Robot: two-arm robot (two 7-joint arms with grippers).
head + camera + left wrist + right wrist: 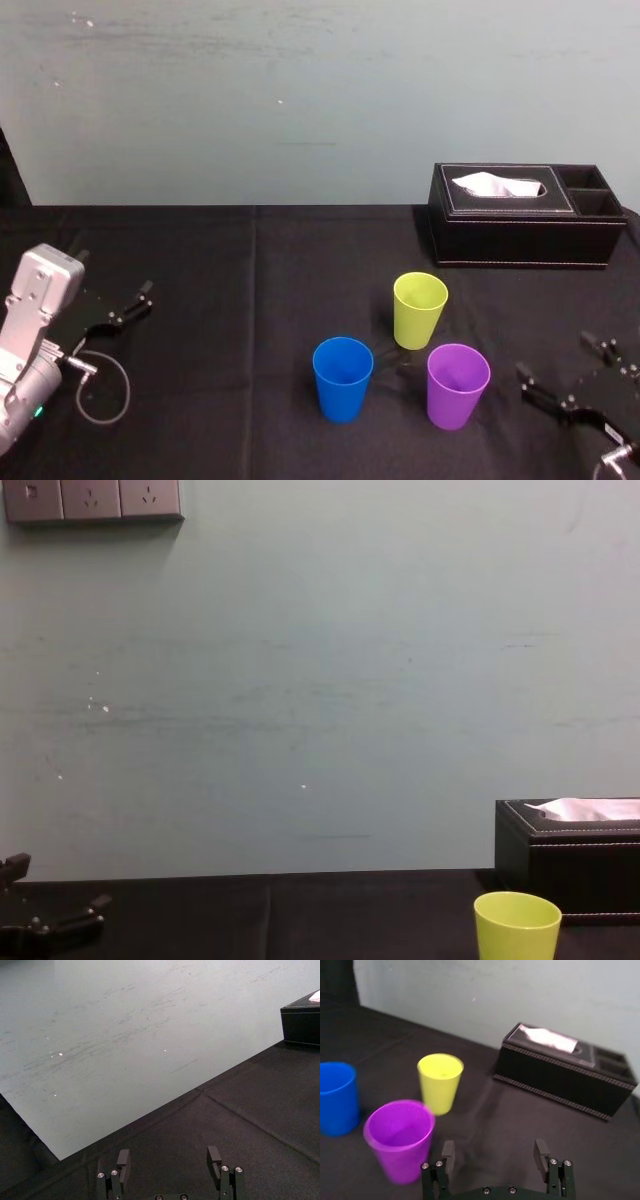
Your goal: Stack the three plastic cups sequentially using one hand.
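Three cups stand upright and apart on the black table: a yellow-green cup [420, 308] farthest back, a blue cup [342, 377] at the front left, a purple cup [457, 384] at the front right. In the right wrist view the purple cup [400, 1138] is nearest, with the yellow-green cup [440, 1082] and blue cup [336, 1097] beyond. My right gripper [567, 380] sits open to the right of the purple cup, nothing between its fingers [447, 1156]. My left gripper [122, 304] rests open at the table's left side, far from the cups.
A black leather tissue box [523, 214] with a white tissue stands at the back right, behind the cups. A thin cable loop [100, 390] lies by the left arm. A pale wall [320, 680] runs behind the table.
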